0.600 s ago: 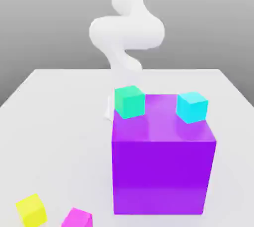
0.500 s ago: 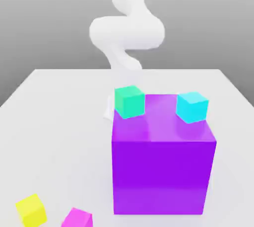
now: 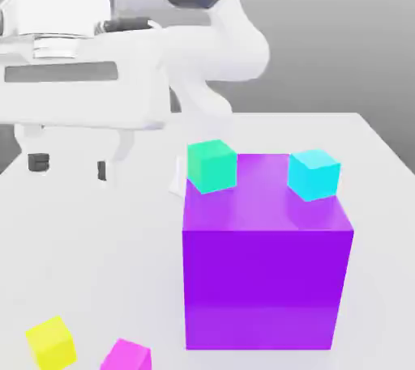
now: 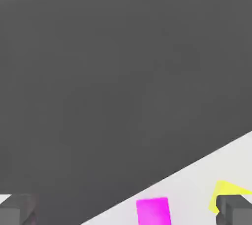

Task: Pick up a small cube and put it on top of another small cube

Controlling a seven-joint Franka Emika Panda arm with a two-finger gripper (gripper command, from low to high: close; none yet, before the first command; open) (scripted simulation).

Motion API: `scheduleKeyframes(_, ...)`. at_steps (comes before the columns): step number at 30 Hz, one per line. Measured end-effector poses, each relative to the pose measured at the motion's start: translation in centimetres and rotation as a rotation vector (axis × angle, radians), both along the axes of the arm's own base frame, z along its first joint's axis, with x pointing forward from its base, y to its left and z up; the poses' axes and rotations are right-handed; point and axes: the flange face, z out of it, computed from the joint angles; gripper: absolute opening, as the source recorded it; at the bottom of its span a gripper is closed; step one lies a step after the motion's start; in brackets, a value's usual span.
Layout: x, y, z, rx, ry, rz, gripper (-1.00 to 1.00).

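White table [image 3: 97,279] — flat surface bearing five cubes. Big purple cube [image 3: 266,279]: stands on the table toward the exterior view's right, glossy top face. Small green cube [image 3: 211,165]: rests on the purple cube's top, at the far corner toward the exterior view's left, slightly overhanging the edge. Small cyan cube [image 3: 314,174]: also on the purple top, at the far corner toward the exterior view's right, well apart from the green one. Small yellow cube [image 3: 52,342]: lies on the table at the near edge toward the exterior view's left, clear of the purple cube, untouched; in the hand view it appears as a yellow patch [image 4: 224,192] partly behind one fingertip. Small magenta cube [image 3: 126,356]: on the table just beside the yellow cube, between it and the purple cube; seen in the hand view as well [image 4: 153,211]. Gripper [image 3: 69,166]: hangs above the table at the exterior view's left, well above the yellow and magenta cubes — jaws spread wide, holding nothing, dark fingertips [image 3: 37,162] pointing down.
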Motion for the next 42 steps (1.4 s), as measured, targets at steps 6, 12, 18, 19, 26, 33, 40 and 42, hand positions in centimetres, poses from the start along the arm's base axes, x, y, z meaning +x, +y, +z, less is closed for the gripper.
scheduleKeyframes(6, -0.8, -4.2, -10.9, 0.043, 0.148, -0.162, 0.00)
scheduleKeyframes(12, -3.1, -7.2, -21.1, 0.062, 0.265, -0.292, 0.00)
scheduleKeyframes(18, -3.3, -7.3, -25.3, 0.063, 0.270, -0.298, -1.00)
scheduleKeyframes(19, -3.3, -7.3, -25.3, 0.062, 0.270, -0.298, -1.00)
scheduleKeyframes(26, -3.3, -7.4, -20.9, 0.063, 0.270, -0.299, -1.00)
scheduleKeyframes(33, -3.0, -1.6, -12.2, 0.081, 0.265, -0.088, -1.00)
scheduleKeyframes(40, -5.0, 5.1, -4.3, 0.069, 0.261, 0.162, -1.00)
scheduleKeyframes(42, -6.0, 6.6, -2.2, 0.061, 0.260, 0.227, -1.00)
